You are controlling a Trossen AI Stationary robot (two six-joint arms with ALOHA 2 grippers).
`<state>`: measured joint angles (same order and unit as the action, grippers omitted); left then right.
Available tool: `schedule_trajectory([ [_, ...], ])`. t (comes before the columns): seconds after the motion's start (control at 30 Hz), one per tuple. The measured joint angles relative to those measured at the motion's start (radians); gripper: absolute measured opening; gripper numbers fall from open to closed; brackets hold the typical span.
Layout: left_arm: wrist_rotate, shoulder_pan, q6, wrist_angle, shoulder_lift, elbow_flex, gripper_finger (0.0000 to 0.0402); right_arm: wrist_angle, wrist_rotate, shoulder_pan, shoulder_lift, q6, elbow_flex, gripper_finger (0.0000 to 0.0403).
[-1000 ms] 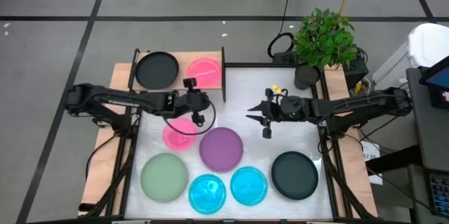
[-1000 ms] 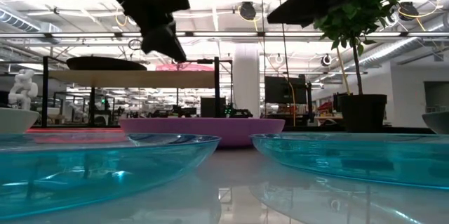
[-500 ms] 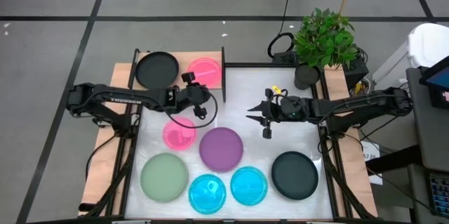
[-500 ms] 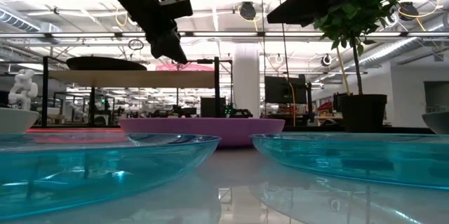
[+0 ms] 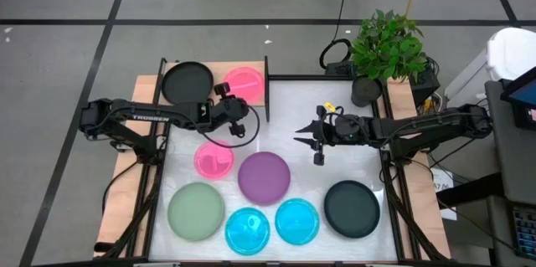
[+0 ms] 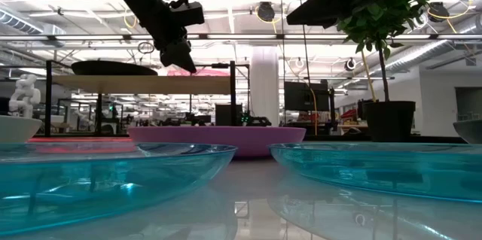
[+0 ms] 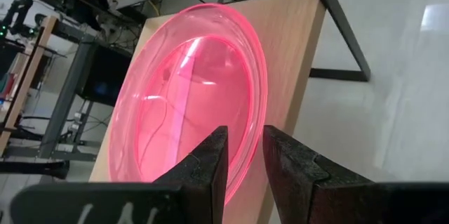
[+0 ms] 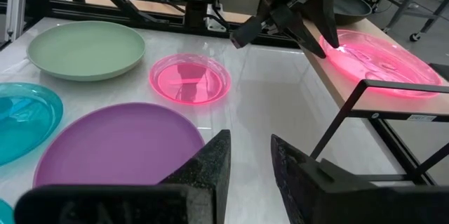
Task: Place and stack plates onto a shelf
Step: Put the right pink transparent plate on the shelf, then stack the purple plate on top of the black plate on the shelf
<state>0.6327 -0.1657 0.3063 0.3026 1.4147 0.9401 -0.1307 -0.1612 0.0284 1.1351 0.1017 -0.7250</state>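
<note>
Nearest, at the bottom centre of the high view, two cyan plates side by side on the white surface [image 5: 335, 100]: the left cyan plate [image 5: 248, 230] and the right cyan plate [image 5: 297, 221], just beside each other. To their left the sage-green plate [image 5: 197, 210], to their right a black plate [image 5: 352, 207], both flat on the surface. A little farther, near the middle of the frame, the purple plate [image 5: 265, 177], and just to its upper left a small pink plate [image 5: 214, 160]. Above these, the right end effector [image 5: 306, 148] right of centre, hovering over bare surface, fingers spread apart and holding nothing. Left of centre, the left end effector [image 5: 234, 110] at the near edge of the shelf [image 5: 222, 73], fingers [image 7: 210, 164] parted by a narrow gap. In the left wrist view, the rim of the pink shelf plate [image 7: 193, 97] seen through that gap; cannot tell whether touched. Farthest, in the upper left part of the high view, the shelf itself, with a second black plate [image 5: 187, 83] on its left half and the pink shelf plate on its right half, side by side, not stacked. In the upper right, a potted plant [image 5: 385, 45] beyond the surface.
</note>
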Motion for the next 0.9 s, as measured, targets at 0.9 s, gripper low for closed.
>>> schedule_trajectory([
  [0.9,0.047,0.265,-0.144,0.141,-0.159,0.0,0.0097,0.037,0.001,0.0,0.0,-0.004,-0.001,0.0089],
])
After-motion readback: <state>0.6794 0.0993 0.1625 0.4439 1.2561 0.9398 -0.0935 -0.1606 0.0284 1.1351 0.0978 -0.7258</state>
